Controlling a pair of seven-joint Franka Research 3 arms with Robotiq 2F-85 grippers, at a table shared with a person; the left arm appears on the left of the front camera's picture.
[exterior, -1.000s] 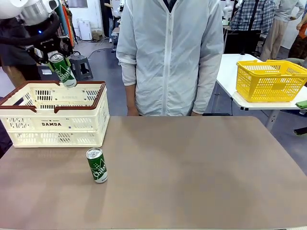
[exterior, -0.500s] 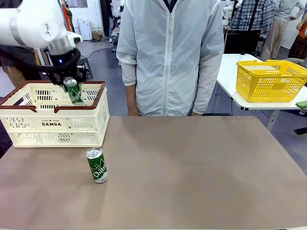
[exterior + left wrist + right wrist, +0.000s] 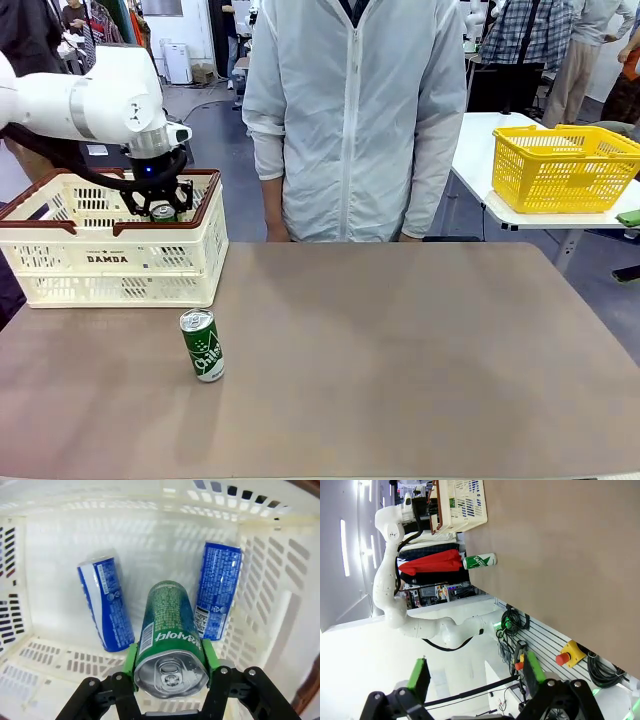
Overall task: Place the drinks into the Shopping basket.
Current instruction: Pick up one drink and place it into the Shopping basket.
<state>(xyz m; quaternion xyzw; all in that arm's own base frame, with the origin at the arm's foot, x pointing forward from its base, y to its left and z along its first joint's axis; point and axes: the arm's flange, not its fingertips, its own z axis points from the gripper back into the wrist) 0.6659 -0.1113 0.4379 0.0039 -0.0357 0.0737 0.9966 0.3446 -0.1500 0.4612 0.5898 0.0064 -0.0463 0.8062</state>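
My left gripper (image 3: pixel 162 206) reaches down inside the Shopping basket (image 3: pixel 110 260), shut on a green drink can (image 3: pixel 163 211). In the left wrist view the gripper (image 3: pixel 170 656) clamps that can (image 3: pixel 169 630) between its green pads (image 3: pixel 131 660), above the basket's slotted floor (image 3: pixel 55 655). Two blue-and-white cans (image 3: pixel 107 607) (image 3: pixel 217 597) are in the basket below it. Another green can (image 3: pixel 202 345) stands upright on the table in front of the basket, and it also shows in the right wrist view (image 3: pixel 480 561). My right gripper (image 3: pixel 475 672) is open with nothing between its fingers, far from the table.
A person in a white jacket (image 3: pixel 350 120) stands at the table's far edge. A yellow mesh basket (image 3: pixel 565 165) sits on a separate white table at the right. A red stop button (image 3: pixel 563 657) is mounted beside the table.
My left arm has carried the green can from above the basket's rim down into the basket. The green can on the table has not moved.
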